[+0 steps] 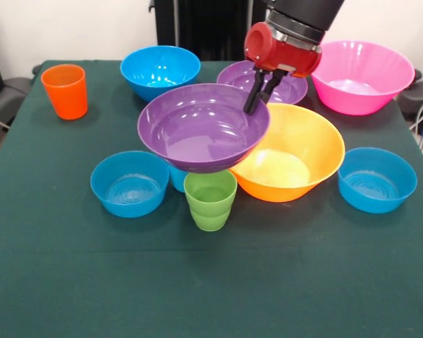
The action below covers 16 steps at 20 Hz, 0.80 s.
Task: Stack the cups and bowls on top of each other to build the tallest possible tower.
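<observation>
No writing can be read on anything. The gripper (261,94) pinches the rim of a purple bowl (197,125) at its 2 o'clock edge, fingers (254,91) pressed on the rim, the bowl mouth-up, tilted and raised over the table (70,274). Just below stand the green cup (210,199) at 6 o'clock and the orange bowl (296,151) at 4 o'clock.
</observation>
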Each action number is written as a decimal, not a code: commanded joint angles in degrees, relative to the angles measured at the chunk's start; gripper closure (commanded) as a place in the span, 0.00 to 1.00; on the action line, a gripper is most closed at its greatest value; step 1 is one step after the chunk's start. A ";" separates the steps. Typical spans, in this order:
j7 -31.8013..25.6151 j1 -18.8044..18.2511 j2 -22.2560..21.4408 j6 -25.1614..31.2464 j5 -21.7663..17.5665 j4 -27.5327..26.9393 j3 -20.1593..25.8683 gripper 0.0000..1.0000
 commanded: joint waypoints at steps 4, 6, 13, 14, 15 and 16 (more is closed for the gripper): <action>7.00 -1.38 0.11 0.23 2.42 1.45 6.71 1.00; 7.33 -1.14 0.22 0.08 2.54 1.37 6.40 1.00; 7.92 -0.36 0.69 1.02 3.06 0.77 5.51 1.00; 7.98 -0.20 0.79 1.07 3.03 0.65 5.28 1.00; 8.15 0.00 0.93 1.15 3.11 0.53 5.11 1.00; 8.23 0.18 1.06 1.28 3.08 0.38 4.88 1.00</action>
